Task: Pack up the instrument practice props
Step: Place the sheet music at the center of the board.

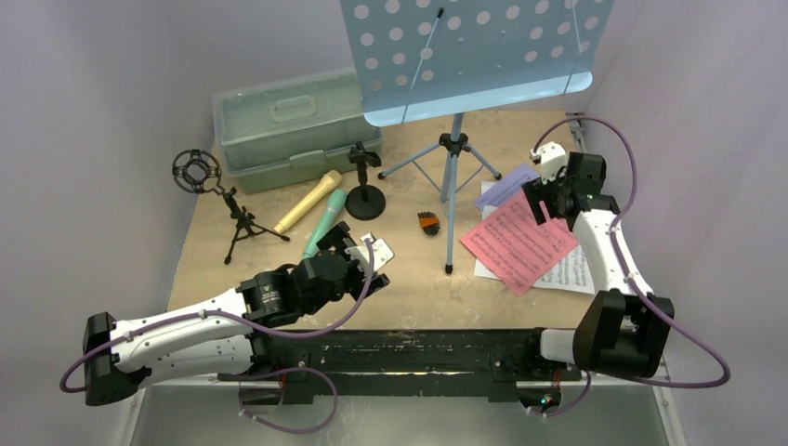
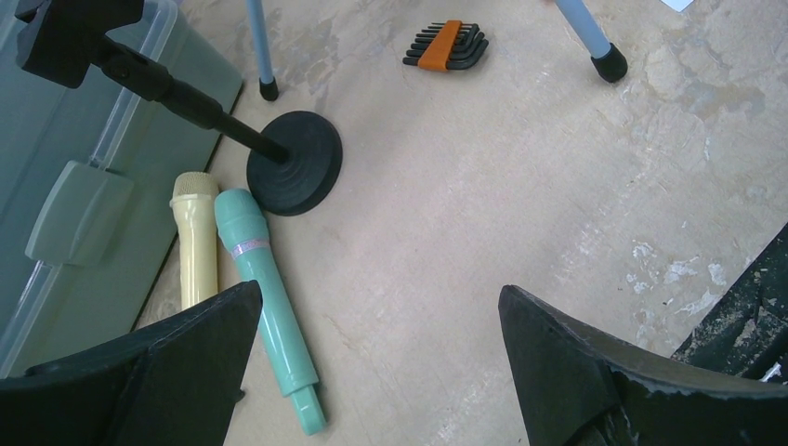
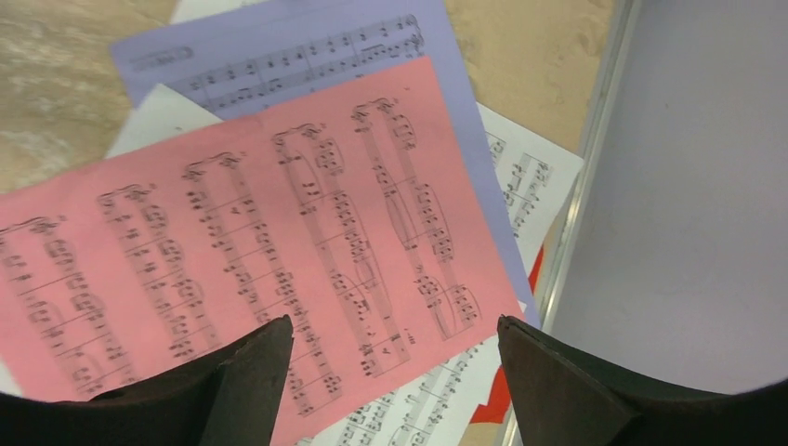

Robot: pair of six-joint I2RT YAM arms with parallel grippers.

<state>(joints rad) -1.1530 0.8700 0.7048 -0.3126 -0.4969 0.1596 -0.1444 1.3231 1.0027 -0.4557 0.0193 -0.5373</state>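
Tan tabletop (image 1: pixel 418 279), pale walls. My left gripper (image 2: pixel 381 307) gapes wide, empty; teal microphone (image 2: pixel 268 297) and tan microphone (image 2: pixel 195 246) lie side by side at its 9 o'clock. My right gripper (image 3: pixel 395 325), jaws apart, grasps nothing, above the red sheet (image 3: pixel 232 251) at the tabletop's 3 o'clock.

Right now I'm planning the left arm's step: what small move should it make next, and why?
Probably slide the left gripper sideways until the teal microphone lies between its open fingers. The microphone lies flat on the table beside one finger, outside the gap, and the tan microphone lies close alongside it.
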